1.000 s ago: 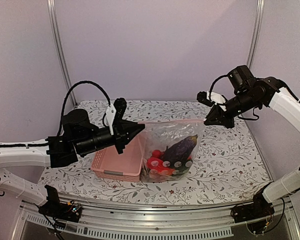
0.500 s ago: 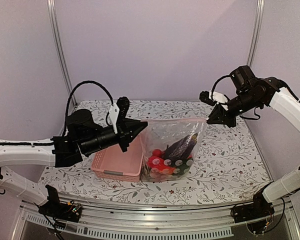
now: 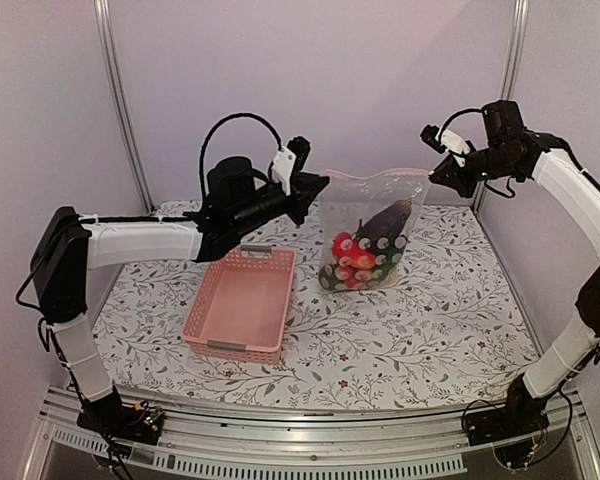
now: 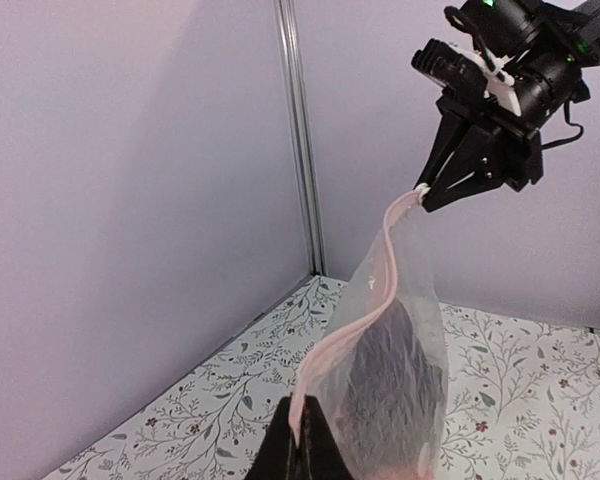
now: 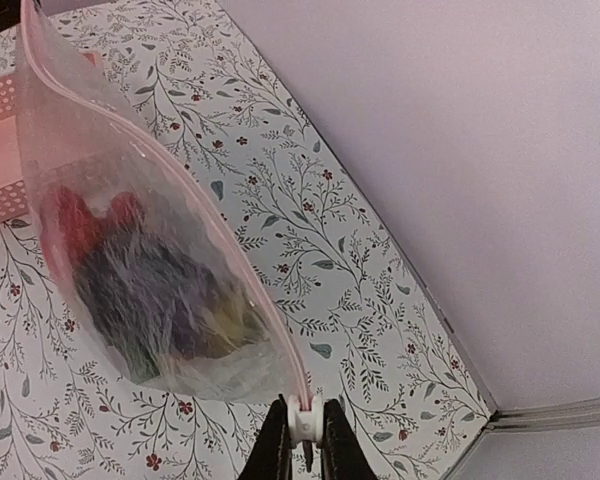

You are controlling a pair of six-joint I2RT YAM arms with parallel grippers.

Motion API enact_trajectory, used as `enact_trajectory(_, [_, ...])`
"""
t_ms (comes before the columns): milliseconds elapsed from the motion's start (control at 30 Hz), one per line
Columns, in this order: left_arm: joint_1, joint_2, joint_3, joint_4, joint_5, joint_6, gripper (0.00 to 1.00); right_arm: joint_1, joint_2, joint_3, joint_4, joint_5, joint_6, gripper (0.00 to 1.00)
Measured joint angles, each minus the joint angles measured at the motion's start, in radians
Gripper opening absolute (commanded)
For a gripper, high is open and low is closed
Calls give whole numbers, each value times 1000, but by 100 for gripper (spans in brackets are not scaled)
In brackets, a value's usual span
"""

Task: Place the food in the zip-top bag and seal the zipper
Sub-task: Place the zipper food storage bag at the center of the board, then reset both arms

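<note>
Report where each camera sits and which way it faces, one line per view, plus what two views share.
Top: above and behind the arms, looking down at table, basket and hanging bag; both arms show.
Left wrist: on left arm, looks along the bag's pink strip to the right pincer; left pincer at bottom.
Right wrist: looks down the bag to the table; right pincer at bottom.
Both wrist views share the bag.

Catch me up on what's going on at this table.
Two robot arms hold a clear bag by the ends of its mouth: the left gripper pinches one end, the right gripper the other. The bag hangs between them over the table, with an eggplant and red fruit inside. Its pink zipper strip runs as one line and looks shut, though that is hard to confirm. A pink basket sits nearby.
</note>
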Motion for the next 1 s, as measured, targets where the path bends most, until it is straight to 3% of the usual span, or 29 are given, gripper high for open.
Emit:
enact_trajectory(133, [44,9,-47,39,90,20,13,-3,-47,-116,53,-39,-17,11])
enact_trajectory(367, [24,-55,-322,87,237,-48,46,19,-286,-528,26,-116,-82,40])
enact_trajectory(500, [-49,-243,-485,5,222,-35,49,35,-386,-626,-52,-153,-93,46])
enact_trajectory(600, [-92,-389,-504,-80,207,-31,50,36,-442,-648,-98,-178,-90,47])
enact_trajectory(700, [-96,-525,-498,-209,103,-28,50,35,-496,-654,-85,-185,-52,51])
enact_trajectory(767, [-94,-568,-476,-307,-11,-27,50,35,-536,-659,-31,-179,4,67])
enact_trajectory(800, [-93,-582,-459,-365,-77,-27,53,33,-552,-660,3,-175,35,81])
enact_trajectory(833, [-90,-594,-435,-433,-149,-27,59,26,-571,-660,60,-166,79,94])
enact_trajectory(867, [-88,-602,-414,-484,-201,-24,68,20,-584,-658,97,-156,126,98])
enact_trajectory(933, [-80,-621,-349,-607,-334,-26,95,1,-609,-658,201,-117,227,99])
enact_trajectory(1000, [-72,-646,-312,-658,-432,-23,100,-14,-617,-653,274,-84,315,99])
